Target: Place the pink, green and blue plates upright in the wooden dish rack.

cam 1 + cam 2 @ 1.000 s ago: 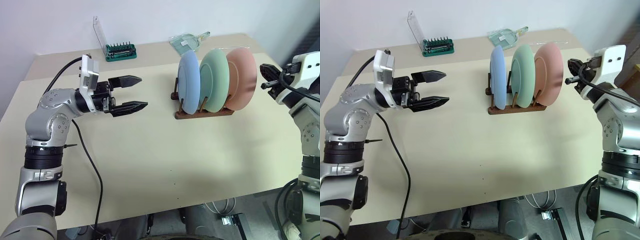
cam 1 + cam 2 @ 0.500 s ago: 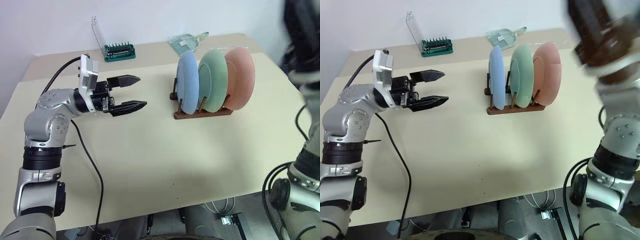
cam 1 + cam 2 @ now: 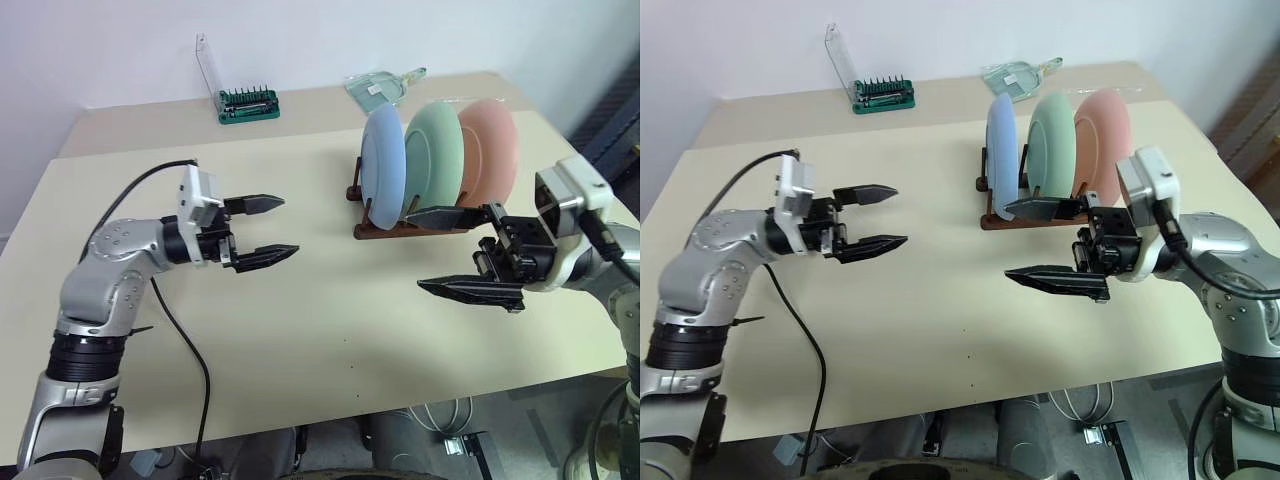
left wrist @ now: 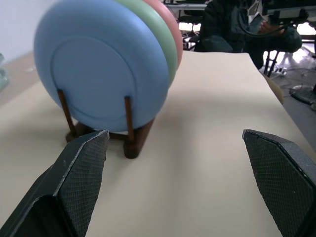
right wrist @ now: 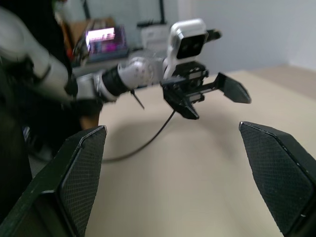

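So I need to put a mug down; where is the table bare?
Bare between the left end effector and right end effector, and along the near edge. Crowded at the back right: rack with plates, bit tray.

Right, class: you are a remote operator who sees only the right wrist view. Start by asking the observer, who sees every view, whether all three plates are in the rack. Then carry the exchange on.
Observer: Yes. The blue plate, green plate and pink plate all stand upright in the wooden dish rack.
Operator: In what order?
Observer: Blue stands at the end facing the left tool, green is in the middle, and pink is at the far end.
Operator: Anything else on the table?
Observer: A green tray of screwdriver bits sits near the back edge, by the wall.
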`<state>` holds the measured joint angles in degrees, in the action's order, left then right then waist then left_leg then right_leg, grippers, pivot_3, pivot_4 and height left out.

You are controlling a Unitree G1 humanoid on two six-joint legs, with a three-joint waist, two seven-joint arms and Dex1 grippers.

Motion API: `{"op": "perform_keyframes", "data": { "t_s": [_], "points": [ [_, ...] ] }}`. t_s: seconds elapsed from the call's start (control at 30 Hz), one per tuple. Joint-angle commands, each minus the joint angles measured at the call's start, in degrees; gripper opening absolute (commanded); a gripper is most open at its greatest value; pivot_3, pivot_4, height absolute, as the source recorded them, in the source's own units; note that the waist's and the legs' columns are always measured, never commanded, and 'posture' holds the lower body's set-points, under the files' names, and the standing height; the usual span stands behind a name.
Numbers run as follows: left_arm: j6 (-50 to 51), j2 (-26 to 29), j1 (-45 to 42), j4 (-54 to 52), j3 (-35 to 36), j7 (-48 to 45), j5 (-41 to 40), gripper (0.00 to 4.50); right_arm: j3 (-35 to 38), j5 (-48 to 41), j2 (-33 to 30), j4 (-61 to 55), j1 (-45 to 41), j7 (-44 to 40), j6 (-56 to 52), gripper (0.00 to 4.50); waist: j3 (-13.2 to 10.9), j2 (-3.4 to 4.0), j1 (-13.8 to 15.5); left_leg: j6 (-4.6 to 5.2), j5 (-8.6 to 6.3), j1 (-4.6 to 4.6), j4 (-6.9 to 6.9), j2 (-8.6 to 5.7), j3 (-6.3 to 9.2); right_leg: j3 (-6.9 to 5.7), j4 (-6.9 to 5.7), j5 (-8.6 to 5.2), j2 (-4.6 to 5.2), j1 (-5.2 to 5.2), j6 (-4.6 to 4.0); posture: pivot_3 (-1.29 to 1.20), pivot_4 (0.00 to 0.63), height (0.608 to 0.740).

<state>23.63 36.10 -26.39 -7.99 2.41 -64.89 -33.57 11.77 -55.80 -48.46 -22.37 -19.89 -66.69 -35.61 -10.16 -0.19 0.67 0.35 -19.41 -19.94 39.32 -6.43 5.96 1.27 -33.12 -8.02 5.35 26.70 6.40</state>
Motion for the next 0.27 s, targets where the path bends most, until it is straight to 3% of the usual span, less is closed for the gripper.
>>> {"op": "perform_keyframes", "data": {
  "t_s": [0.03,0.27],
  "points": [
    [-0.4,-0.2,-0.6,-1.5,-0.4,-0.7,-0.4,4.50,1.3,4.0,2.6,-3.6,2.5,3.3,5.1,4.40,0.0,0.00,0.1,-0.01,0.01,-0.01,0.00,0.00,0.01,0.00,0.01,0.00,0.00,0.00,0.00,0.00,0.150,0.740],
    [0.7,-2.6,-0.4,-3.3,-1.7,1.5,-0.8,4.50,2.9,3.9,2.8,-6.1,4.3,7.4,4.9,4.40,0.0,-0.01,0.1,-0.01,0.00,-0.04,0.02,-0.06,0.04,0.00,0.03,0.01,0.07,0.01,0.01,0.00,0.150,0.740]
  ]
}}
